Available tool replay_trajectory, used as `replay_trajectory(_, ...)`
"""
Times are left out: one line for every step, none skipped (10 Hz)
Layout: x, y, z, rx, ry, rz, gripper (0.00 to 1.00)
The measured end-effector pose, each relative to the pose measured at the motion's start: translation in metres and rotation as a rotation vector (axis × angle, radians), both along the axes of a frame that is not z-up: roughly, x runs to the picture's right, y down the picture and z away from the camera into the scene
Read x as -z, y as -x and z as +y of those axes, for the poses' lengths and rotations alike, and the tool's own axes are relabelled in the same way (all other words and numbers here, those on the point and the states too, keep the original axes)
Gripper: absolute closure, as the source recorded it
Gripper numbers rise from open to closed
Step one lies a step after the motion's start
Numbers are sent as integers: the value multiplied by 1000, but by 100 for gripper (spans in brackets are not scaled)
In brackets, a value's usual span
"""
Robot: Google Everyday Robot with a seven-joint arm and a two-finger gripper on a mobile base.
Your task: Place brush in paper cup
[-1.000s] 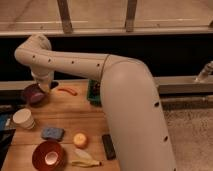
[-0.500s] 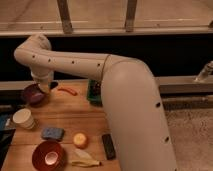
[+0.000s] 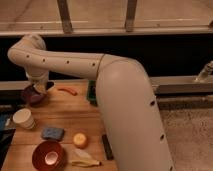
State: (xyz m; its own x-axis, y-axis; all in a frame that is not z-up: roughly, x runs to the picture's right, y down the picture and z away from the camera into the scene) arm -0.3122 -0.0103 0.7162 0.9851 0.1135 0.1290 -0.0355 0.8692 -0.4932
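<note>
We find the white arm's gripper (image 3: 39,88) in the upper left of the frame, raised high near the round dark purple bowl (image 3: 29,96) on the wooden table (image 3: 75,116). Whether it is open or carrying anything we cannot tell. The slim dark brush we cannot pick out; it may be hidden there. The short off-white paper cup (image 3: 23,119) stands apart, lower at the left edge. We fear the long brush could tip that light cup, or snag the bowl's rim on lowering.

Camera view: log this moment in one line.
tool: raised high near purple bowl | paper cup: upright, nearer camera, apart from tool | brush: not discernible
</note>
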Motion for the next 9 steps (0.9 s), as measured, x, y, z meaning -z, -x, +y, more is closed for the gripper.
replay_trajectory(5,3,1,19,-4,-9,100)
replay_trajectory(14,11,6,47,-7,-21,100)
replay_trajectory(21,17,9,66,-12,-30,100)
replay_trajectory(28,19,12,86,-14,-30,100)
replay_trajectory(37,21,15,105,-20,-30,100)
replay_trajectory(42,23,18,120,-21,-31,100)
replay_trajectory(48,25,22,135,-23,-33,100)
replay_trajectory(53,28,27,150,-18,-33,100)
replay_trajectory(59,29,34,162,-12,-28,100)
